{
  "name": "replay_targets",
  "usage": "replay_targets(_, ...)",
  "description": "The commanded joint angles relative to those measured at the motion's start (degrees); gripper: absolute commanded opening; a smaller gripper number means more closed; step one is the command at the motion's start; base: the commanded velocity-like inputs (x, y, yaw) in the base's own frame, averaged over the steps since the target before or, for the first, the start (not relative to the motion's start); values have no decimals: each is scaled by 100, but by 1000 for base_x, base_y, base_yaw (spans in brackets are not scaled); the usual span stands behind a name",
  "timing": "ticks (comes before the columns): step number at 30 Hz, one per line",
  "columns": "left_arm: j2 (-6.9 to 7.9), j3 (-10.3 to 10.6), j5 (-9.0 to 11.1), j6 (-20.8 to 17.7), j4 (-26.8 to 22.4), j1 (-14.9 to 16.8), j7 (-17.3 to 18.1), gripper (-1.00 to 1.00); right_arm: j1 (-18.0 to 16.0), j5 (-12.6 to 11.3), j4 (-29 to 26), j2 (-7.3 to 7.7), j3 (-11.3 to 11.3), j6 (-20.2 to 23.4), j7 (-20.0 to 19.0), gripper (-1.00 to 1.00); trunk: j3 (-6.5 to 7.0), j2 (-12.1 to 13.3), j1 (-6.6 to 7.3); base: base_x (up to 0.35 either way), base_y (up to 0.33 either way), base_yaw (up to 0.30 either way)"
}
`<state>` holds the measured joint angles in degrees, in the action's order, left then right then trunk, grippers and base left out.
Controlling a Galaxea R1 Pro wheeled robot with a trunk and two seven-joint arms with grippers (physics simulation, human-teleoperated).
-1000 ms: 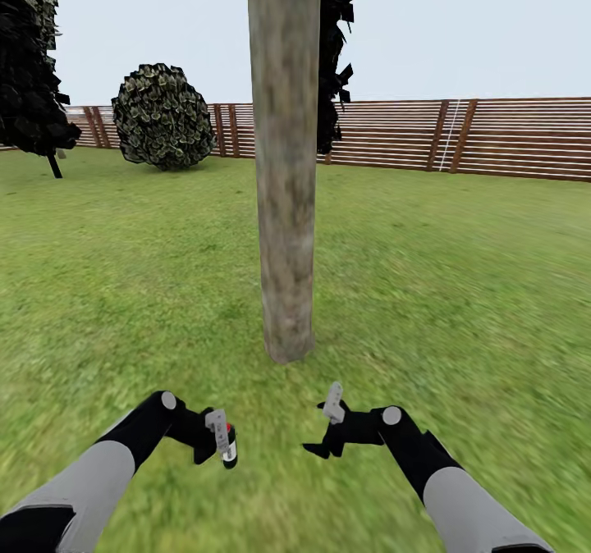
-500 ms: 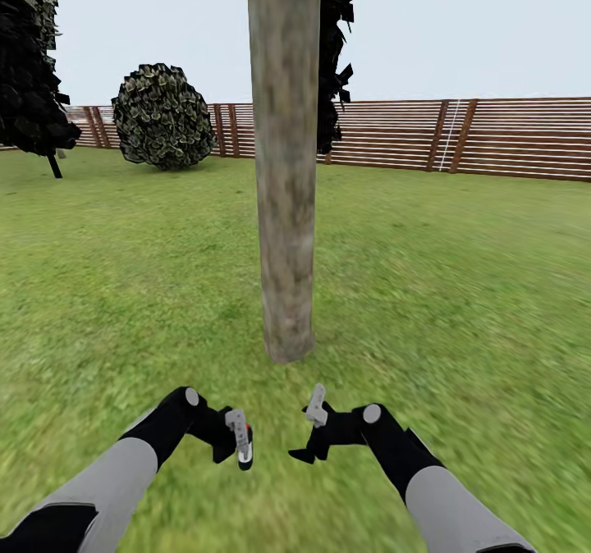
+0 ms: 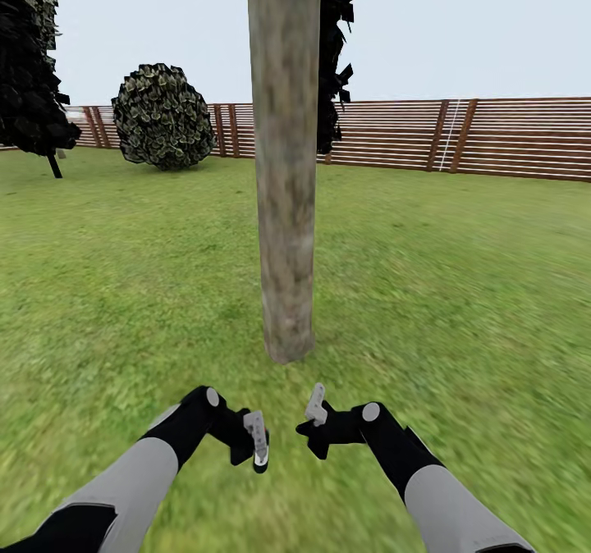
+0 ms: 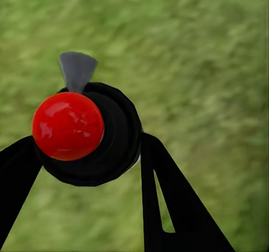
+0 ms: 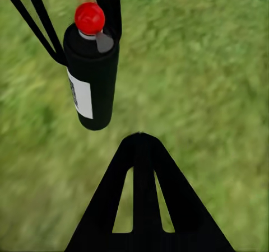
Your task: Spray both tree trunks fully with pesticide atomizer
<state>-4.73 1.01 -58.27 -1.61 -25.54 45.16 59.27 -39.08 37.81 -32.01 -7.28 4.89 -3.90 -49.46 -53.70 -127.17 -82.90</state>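
Note:
A thick grey-tan tree trunk (image 3: 284, 208) rises from the grass floor (image 3: 460, 290) straight ahead of me. Low in the head view my left gripper (image 3: 257, 445) is shut on the pesticide atomizer (image 3: 260, 463), a small dark bottle mostly hidden by the finger. In the left wrist view its red top (image 4: 68, 126) and black body (image 4: 115, 137) sit between the black fingers (image 4: 162, 201). The right wrist view has the atomizer (image 5: 92, 78) hanging with a white label. My right gripper (image 3: 314, 409) (image 5: 140, 135) is close beside it, fingers together, holding nothing.
A brown slat fence (image 3: 492, 139) closes the lawn at the back. A round bush (image 3: 162, 116) stands at the back left, with a dark tree (image 3: 29, 69) at the far left. Dark foliage (image 3: 335, 52) shows behind the trunk. Grass spreads on both sides.
My left arm has carried the atomizer to the right, toward the middle. The right gripper has shifted a little left and drawn its fingers together. The view has not moved.

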Motion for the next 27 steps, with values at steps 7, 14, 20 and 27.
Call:
replay_targets(7,-142,5,-35,-135,-20,1,15,-100,-3,51,-13,-8,-5,-40,-19,-100,-5,-2,1,0,0,0)
replay_targets(14,-254,5,-50,-238,-23,2,8,-100,-3,43,-179,-30,0,-40,-28,-100,-5,-2,1,0,0,0)
replay_targets(20,-264,5,-53,-238,-24,1,7,-100,-3,42,-191,-143,3,-40,-29,-100,-5,-2,1,0,0,0)
replay_targets(27,-269,5,-53,-243,-39,19,5,-100,-3,42,-191,-159,3,-40,-29,-100,-5,-2,1,0,0,0)
